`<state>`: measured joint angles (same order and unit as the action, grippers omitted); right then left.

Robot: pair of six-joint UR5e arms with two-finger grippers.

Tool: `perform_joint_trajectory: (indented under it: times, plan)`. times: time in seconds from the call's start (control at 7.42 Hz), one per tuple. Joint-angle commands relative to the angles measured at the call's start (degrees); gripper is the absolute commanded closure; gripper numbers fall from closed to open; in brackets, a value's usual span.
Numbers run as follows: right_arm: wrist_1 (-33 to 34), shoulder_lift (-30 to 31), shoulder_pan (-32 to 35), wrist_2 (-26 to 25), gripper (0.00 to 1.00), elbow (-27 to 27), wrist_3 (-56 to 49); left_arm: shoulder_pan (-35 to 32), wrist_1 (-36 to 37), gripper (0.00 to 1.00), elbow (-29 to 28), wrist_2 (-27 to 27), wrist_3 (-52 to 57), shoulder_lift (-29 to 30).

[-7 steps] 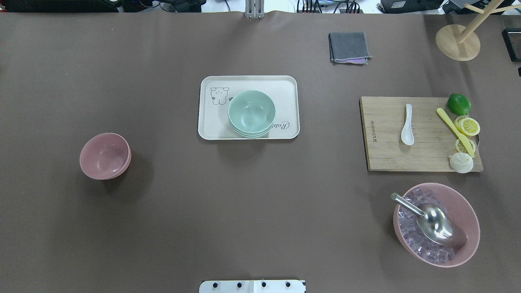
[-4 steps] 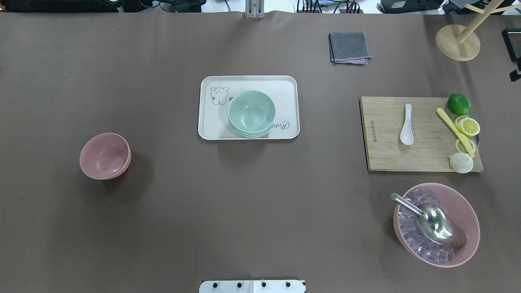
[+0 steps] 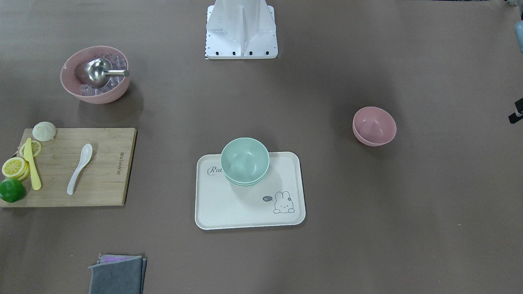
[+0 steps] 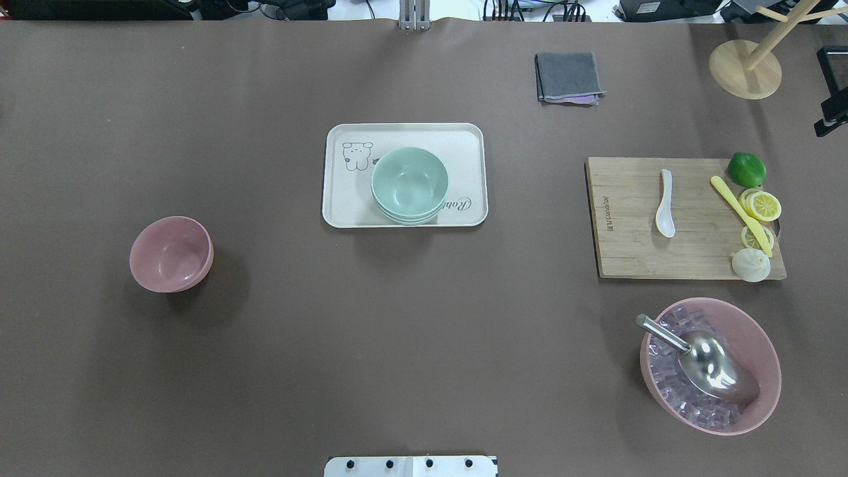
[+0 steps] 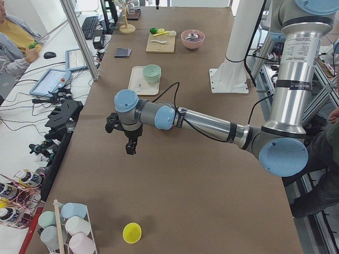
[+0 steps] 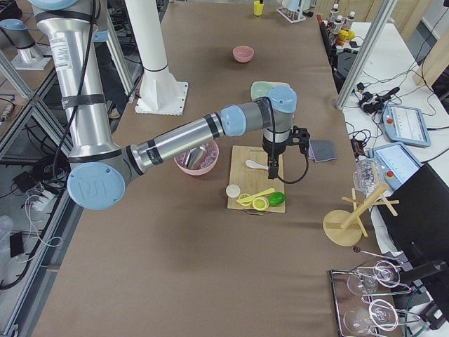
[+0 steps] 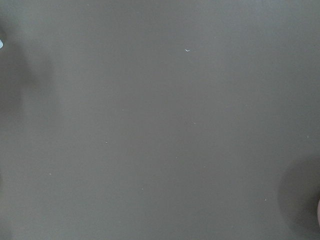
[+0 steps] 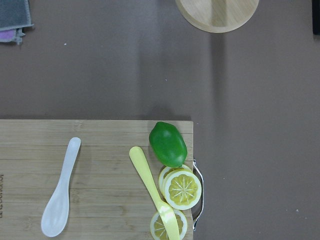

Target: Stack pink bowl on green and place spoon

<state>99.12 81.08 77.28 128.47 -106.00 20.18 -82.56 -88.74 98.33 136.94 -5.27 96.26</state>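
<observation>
The pink bowl is found on the table well apart from the left claw, the green bowl on a tray. The spoon is laid on a board near the right claw; both claws are open.

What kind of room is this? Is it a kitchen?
Most likely a robot lab, not a kitchen. A big robot arm reaches over the table, a side bench holds a tablet and keyboard, and the pink bowl and lemon slices seem like practice props.
</observation>
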Motion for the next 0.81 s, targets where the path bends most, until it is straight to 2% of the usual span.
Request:
perform_joint_trajectory:
  times: [0.0, 0.27, 0.54, 0.67]
  plan:
    - [-3.56, 0.3, -0.99, -4.0, 0.0, 0.7, -0.76, 0.12, -0.29, 0.02, -1.38, -0.19, 0.34, 0.41]
    - [-3.06, 0.3, -1.61, -1.74, 0.0, 1.14, -5.57, 0.2, -0.29, 0.02, -3.31, 0.25, -0.09, 1.64]
    - [-3.58, 0.82, -1.61, 5.45, 0.0, 1.76, -5.42, 0.38, -0.73, 0.02, -3.41, 0.25, -1.05, 1.56]
    - [-3.67, 0.74, -2.3, 4.87, 0.0, 1.67, -5.33, 2.21, -0.73, 0.02, -3.15, 0.25, -2.63, 1.73]
